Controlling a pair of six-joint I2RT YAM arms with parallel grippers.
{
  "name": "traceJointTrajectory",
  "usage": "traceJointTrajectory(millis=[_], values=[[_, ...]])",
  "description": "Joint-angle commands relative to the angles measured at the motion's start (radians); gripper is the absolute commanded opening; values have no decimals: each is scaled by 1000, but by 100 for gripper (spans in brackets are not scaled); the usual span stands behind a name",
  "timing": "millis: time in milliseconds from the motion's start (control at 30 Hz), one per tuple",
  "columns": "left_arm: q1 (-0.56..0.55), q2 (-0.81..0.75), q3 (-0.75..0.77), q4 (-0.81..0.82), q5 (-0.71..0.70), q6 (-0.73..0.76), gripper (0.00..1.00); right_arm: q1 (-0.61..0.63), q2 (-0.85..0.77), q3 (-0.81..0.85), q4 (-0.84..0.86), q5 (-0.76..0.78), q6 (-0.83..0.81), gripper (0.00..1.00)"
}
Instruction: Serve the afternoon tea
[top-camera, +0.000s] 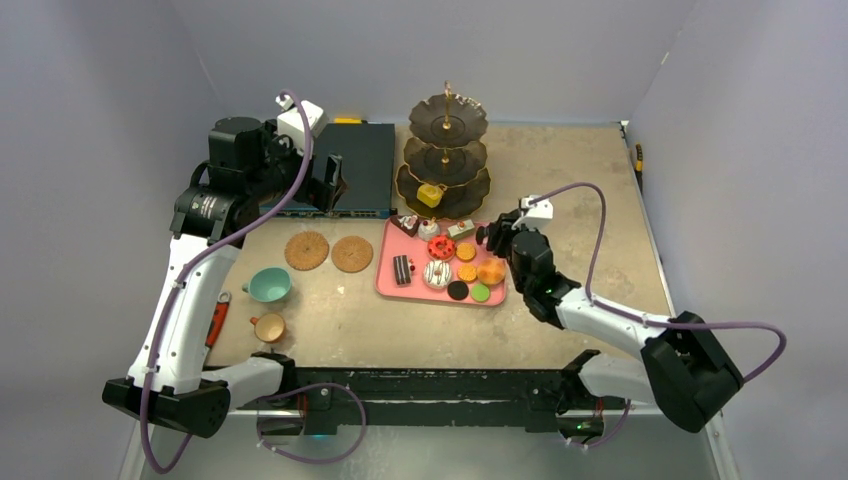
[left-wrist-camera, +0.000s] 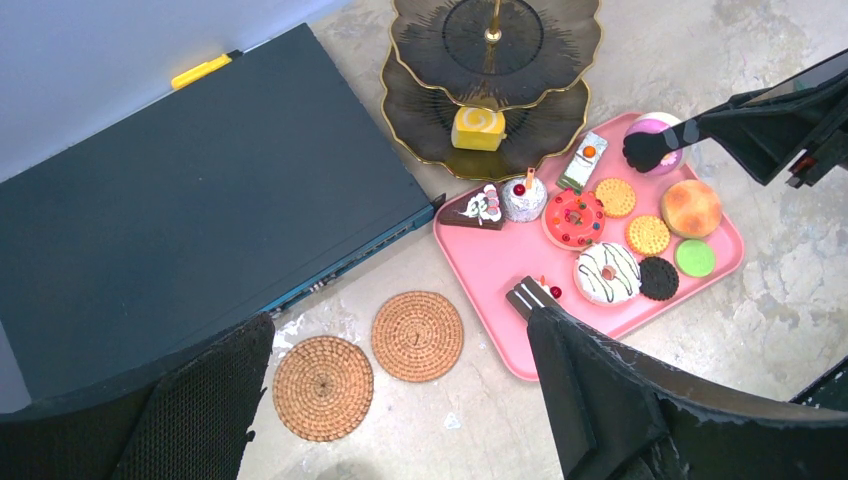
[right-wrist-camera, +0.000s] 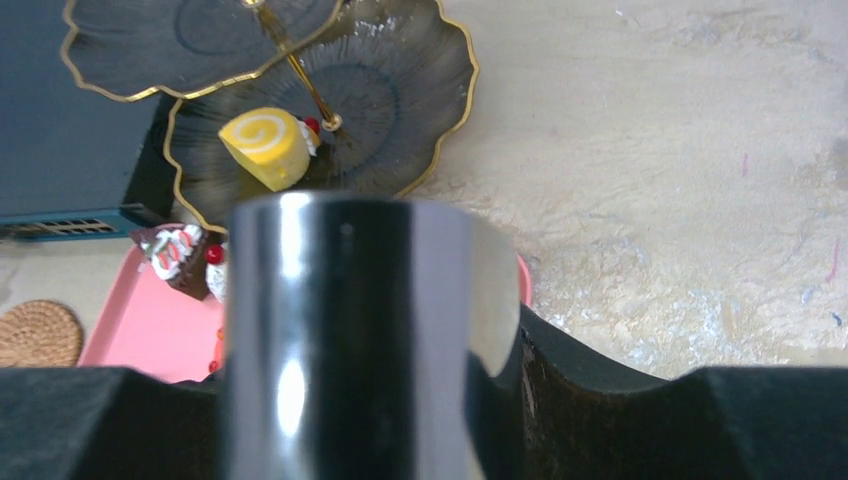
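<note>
At the tray's (left-wrist-camera: 490, 270) one o'clock corner, your right pincer (top-camera: 496, 238) holds tongs (right-wrist-camera: 340, 340) against a pink cake (left-wrist-camera: 652, 125). It looks light and slippery; pinch its sides softly. Your left pincer (top-camera: 328, 183) gapes wide.

The tiered stand (top-camera: 447, 150) stands at the back of the table (top-camera: 560, 190), with a roll cake (top-camera: 431, 194) on its lowest tier. Just in front of it lies the tray (top-camera: 387, 252), with the toy cakes (top-camera: 437, 273) on it. Left of the tray, two coasters (top-camera: 307, 250) lie side by side. Behind them is the flat box (top-camera: 355, 165), left of the stand. Nearer the front-left sits the larger cup (top-camera: 268, 285), with the smaller cup (top-camera: 269, 327) just before it and a tool (top-camera: 217, 320) to their left.
</note>
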Motion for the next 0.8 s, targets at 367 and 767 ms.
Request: traceJointTrajectory(millis=[367,767], values=[[5,-13,31,11,18,11,99,-49,36,127,198,-75,120,41],[6,-16,36,7,19,13,99,-161,289,196,393,-196,246,41]])
